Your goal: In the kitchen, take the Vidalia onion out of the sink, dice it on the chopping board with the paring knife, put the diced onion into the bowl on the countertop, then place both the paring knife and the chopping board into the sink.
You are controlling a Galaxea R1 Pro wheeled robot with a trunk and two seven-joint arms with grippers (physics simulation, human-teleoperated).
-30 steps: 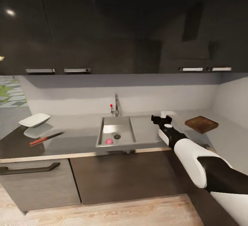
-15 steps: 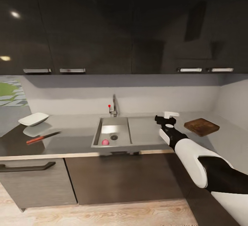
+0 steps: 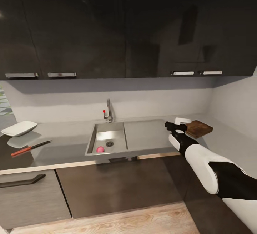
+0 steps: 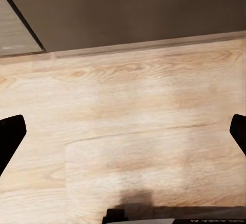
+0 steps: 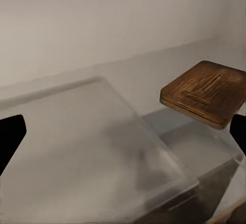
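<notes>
Right end effector (image 3: 175,126) raised over the drainboard, fingers spread wide, nothing held. Chopping board (image 3: 198,128) just beyond, farther right on the table (image 3: 67,147). Onion (image 3: 100,149) low in the sink (image 3: 107,141), well off to the left. Left end effector (image 4: 123,142) open too, aimed at the floor.

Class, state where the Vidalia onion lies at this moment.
In the head view, the Vidalia onion lies inside the sink, beside the round drain, below the tap.
</notes>
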